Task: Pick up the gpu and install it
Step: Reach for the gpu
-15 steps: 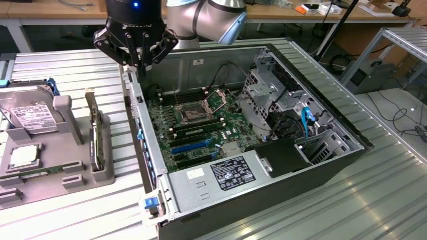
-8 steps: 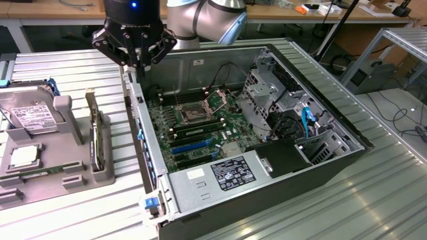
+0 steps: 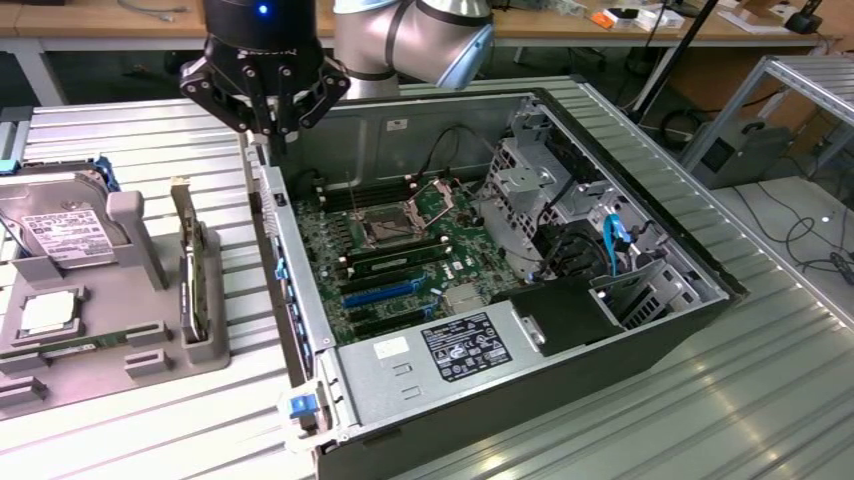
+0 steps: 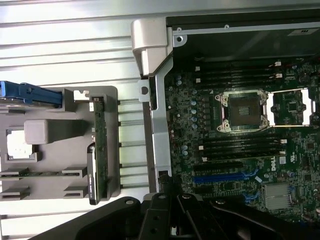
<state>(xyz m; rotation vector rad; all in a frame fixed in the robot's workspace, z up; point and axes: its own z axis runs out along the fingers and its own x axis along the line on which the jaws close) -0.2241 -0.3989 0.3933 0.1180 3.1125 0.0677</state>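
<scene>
The gpu (image 3: 194, 270) is a thin dark card with a pale metal bracket. It stands on edge in a slot of the grey holder (image 3: 134, 345), to the exterior view's left of the open computer case. In the wrist view the gpu (image 4: 100, 150) is edge-on in the same holder (image 4: 55, 115). My gripper (image 3: 272, 140) hangs above the case's rear wall, beyond the gpu's far end. It is shut and holds nothing. Its dark fingers (image 4: 175, 215) meet over the case's edge.
The open case (image 3: 641, 300) holds a motherboard (image 3: 400, 250) with a bare CPU socket (image 4: 242, 110) and blue card slots (image 4: 220, 176). The holder also carries a hard drive (image 3: 60, 235), a processor chip (image 3: 47, 312) and a memory stick (image 3: 67, 345). All of this rests on a ribbed metal table (image 3: 747, 400).
</scene>
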